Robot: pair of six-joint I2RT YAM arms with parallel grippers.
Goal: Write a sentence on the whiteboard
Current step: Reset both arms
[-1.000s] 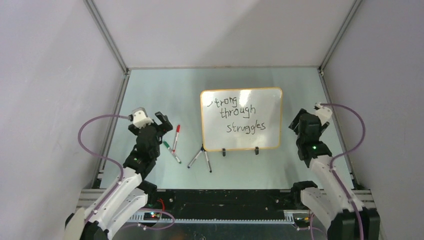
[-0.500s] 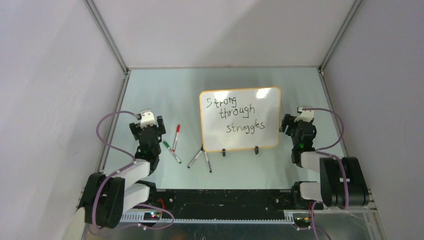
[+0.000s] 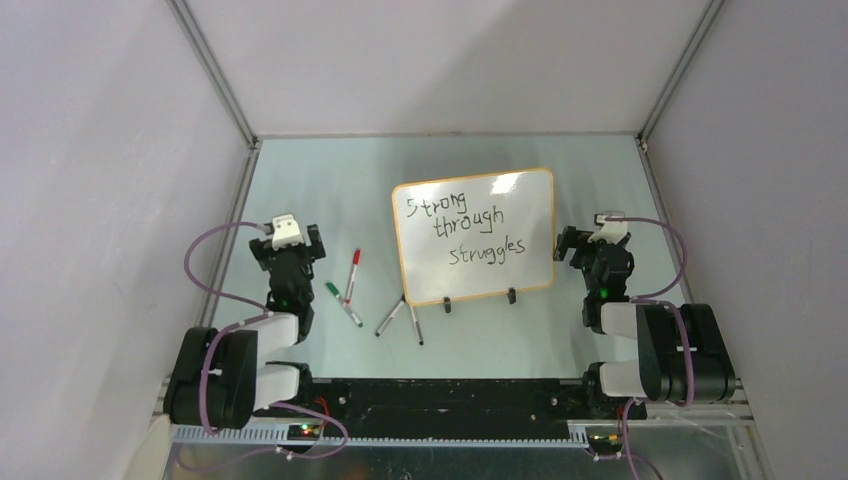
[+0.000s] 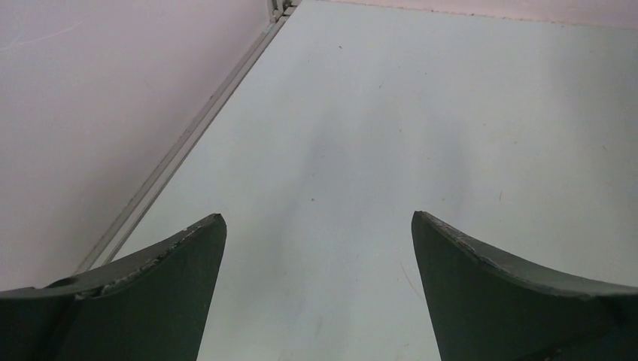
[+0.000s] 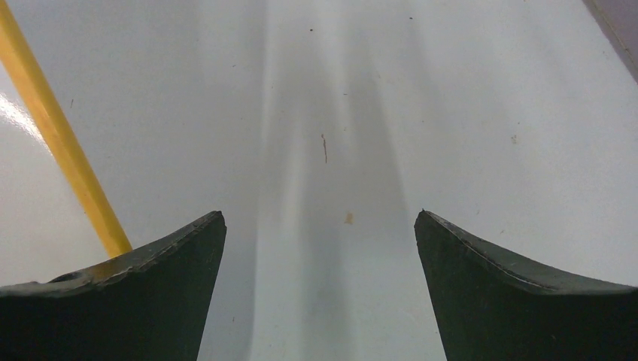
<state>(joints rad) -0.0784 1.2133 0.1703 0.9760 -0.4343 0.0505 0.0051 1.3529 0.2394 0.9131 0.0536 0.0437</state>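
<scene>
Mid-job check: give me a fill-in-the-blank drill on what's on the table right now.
1. The bottom line written on the whiteboard reads ____.
2. ____ markers lie on the table, left of the whiteboard.
3. The left fingers and right fingers are both ____, with nothing between them.
Missing words: struggles; four; open.
</scene>
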